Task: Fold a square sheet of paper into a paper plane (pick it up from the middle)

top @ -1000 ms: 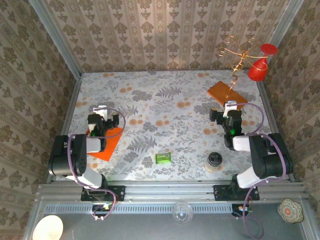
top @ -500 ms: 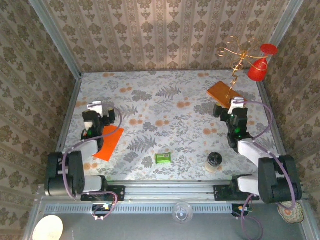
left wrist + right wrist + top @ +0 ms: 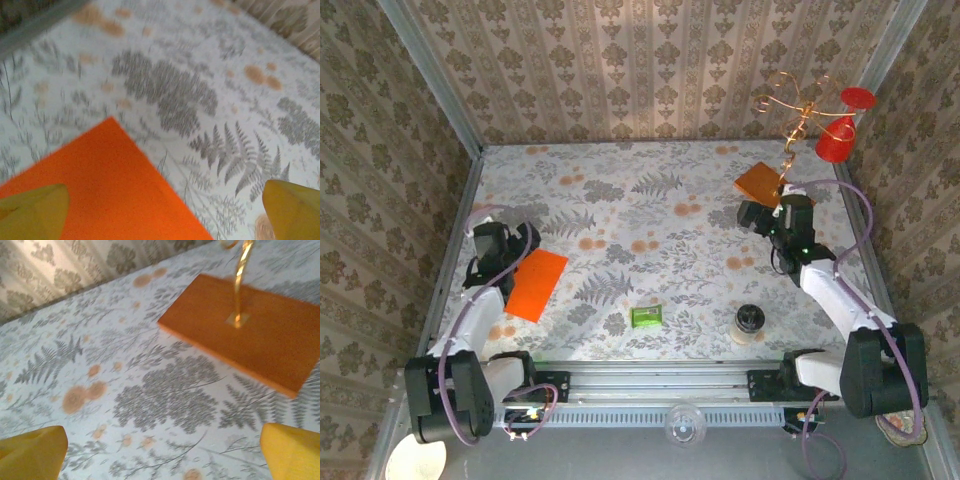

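The square sheet of paper (image 3: 535,284) is bright orange and lies flat on the patterned table at the left; its corner fills the lower left of the left wrist view (image 3: 100,185). My left gripper (image 3: 492,243) hovers just left of and beyond the sheet, open, its yellow fingertips (image 3: 32,212) wide apart with nothing between them. My right gripper (image 3: 772,218) is at the far right, open over bare tablecloth, yellow fingertips (image 3: 292,452) far apart. No folded plane is in view.
A brownish-orange board (image 3: 760,184) (image 3: 250,335) with a gold wire stand (image 3: 790,120) carrying a red glass (image 3: 837,140) sits beyond the right gripper. A small green packet (image 3: 646,316) and a dark-lidded jar (image 3: 750,322) stand near the front edge.
The left arm has swung left and back, uncovering the orange sheet. The right gripper has risen, staying over about the same place.
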Robot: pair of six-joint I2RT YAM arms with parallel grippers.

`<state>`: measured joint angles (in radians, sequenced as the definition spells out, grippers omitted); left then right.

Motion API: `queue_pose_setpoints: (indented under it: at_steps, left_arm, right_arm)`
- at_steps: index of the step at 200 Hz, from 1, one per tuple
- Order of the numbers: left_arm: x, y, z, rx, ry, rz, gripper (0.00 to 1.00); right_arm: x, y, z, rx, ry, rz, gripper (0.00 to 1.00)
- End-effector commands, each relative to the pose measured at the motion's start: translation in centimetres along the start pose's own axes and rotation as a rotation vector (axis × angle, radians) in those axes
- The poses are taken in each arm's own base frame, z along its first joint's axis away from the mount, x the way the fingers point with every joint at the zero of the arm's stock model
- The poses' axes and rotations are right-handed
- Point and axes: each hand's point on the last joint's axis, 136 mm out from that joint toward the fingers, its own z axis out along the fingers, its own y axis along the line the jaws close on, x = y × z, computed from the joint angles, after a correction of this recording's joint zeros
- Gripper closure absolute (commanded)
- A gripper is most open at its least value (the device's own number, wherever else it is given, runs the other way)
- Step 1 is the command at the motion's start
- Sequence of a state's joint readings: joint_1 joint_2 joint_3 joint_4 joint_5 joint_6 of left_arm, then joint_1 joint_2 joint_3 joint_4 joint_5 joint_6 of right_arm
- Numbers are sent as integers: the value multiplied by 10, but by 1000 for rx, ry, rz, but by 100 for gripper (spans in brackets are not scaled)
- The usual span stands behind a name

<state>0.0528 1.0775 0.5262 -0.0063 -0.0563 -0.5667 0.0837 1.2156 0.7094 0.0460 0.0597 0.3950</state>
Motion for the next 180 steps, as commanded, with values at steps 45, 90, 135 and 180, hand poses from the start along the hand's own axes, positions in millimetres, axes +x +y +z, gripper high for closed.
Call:
queue_pose_setpoints:
  at_steps: [45, 90, 135, 180]
  left_arm:
    - [63, 22, 16, -113, 305, -227, 17]
    - [60, 15, 36, -103, 337, -213, 28]
    - [57, 13, 49, -129, 358, -181, 31]
    - [77, 0, 60, -130, 440, -129, 38]
  right_arm:
    - [35, 61, 31, -80, 260, -30, 0]
    - [49, 86, 44, -120, 309, -49, 0]
    - [60, 97, 48, -136, 343, -67, 0]
    - [63, 96, 51, -109, 355, -42, 0]
